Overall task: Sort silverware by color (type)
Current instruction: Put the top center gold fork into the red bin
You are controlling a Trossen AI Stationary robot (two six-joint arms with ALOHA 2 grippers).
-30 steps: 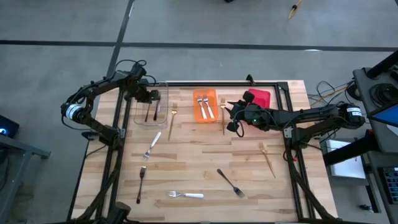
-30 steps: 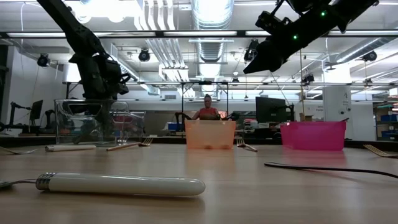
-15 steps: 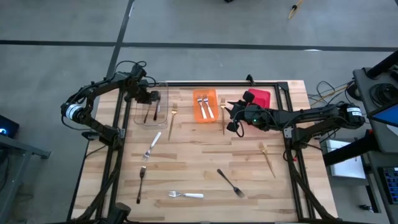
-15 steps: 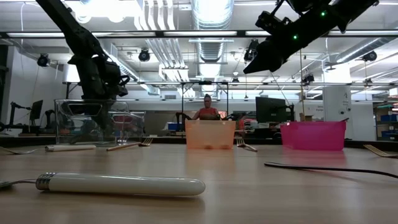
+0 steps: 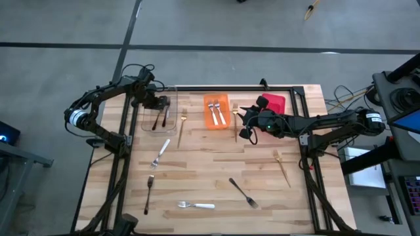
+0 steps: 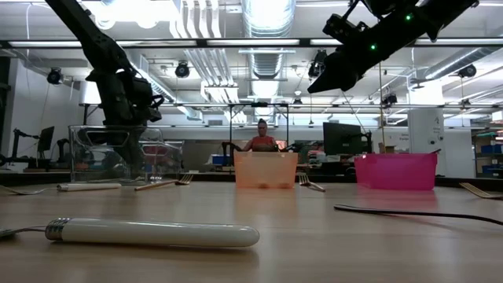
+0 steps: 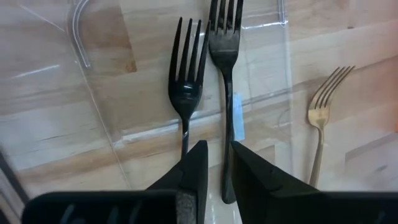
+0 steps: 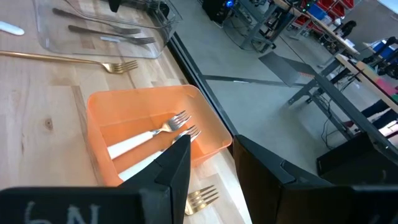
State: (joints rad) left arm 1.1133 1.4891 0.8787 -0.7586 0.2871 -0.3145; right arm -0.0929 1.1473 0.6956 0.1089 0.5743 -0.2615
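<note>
Silverware lies scattered: 2 slim dark metal forks (image 7: 221,81) rest in the clear rectangular bin (image 5: 157,113), where the left gripper (image 7: 213,163) hovers, fingers slightly parted, empty. Right gripper (image 8: 208,163), open, waits beside the orange bin (image 8: 152,134). Lifting carelessly, fingers might snag a fork.

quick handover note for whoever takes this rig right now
Left pincer: above the clear bin, nearly shut, holding nothing seen.
Right pincer: open, empty, in the air between the orange bin and red bin.
Done: two dark forks in the clear bin, two white-handled forks in the orange bin.
Left: the red bin shows no fork; seven forks loose on the table, three gold, two dark, two white-handled.
</note>
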